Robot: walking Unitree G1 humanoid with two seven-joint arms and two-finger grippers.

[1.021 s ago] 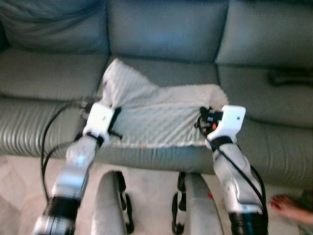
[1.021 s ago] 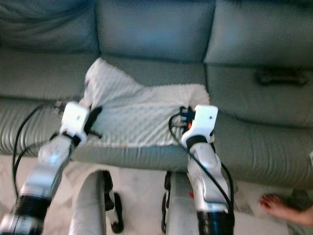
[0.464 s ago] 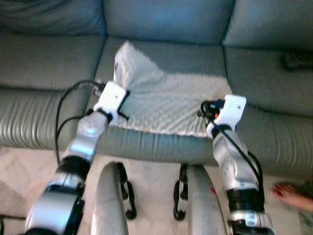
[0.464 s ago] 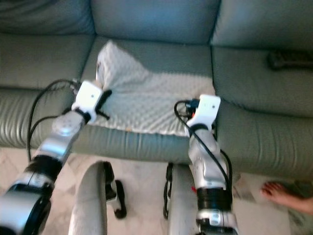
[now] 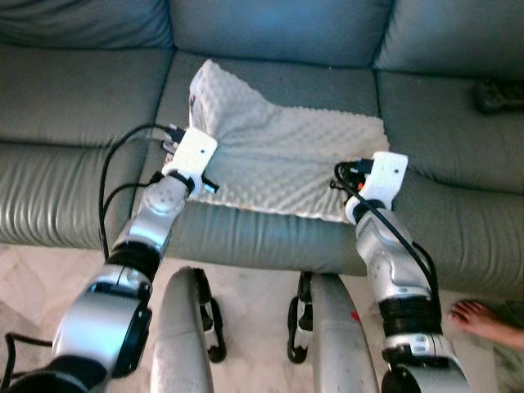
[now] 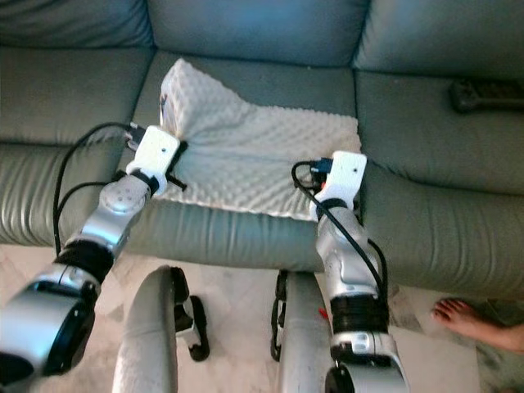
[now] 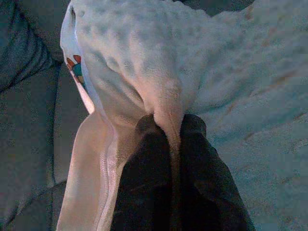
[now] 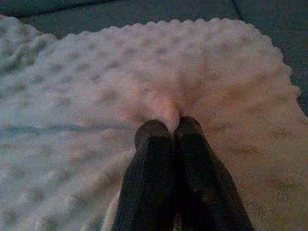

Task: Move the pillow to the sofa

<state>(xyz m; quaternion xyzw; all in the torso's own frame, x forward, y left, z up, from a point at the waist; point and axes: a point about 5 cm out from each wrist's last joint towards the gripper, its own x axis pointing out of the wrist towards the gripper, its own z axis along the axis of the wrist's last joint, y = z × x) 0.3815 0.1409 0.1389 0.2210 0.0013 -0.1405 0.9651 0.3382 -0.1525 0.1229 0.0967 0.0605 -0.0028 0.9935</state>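
Where the middle seat cushion of the sofa point(image 5: 90, 106) meets its front edge, the pillow point(image 5: 282, 160) lies flat: white, dimpled cover, limp and rumpled, one corner raised toward the backrest on the robot's left. Its front hem runs along the seat's front edge.

Left gripper point(image 7: 169, 126): at the pillow's left front corner. Both black fingers point(image 7: 144, 159) pressed together with a fold of the white cover pinched between the tips. A smooth white underside and a small coloured tag show beside the pinched fold in the left wrist view.

Right gripper point(image 8: 166, 127): at the pillow's right front corner, near the seam to the right seat cushion. Fingers closed tight, a puckered tuft of the dimpled cover caught between the tips; fabric radiates in creases from the pinch.

Both silver arms reach forward over the sofa's front edge, cables looping from the left wrist.

A dark remote-like object point(image 5: 498, 94) rests on the right seat cushion, well apart from the pillow. A person's bare foot point(image 5: 483, 321) is on the pale tiled floor point(image 5: 33, 278) at lower right, beside the right arm.
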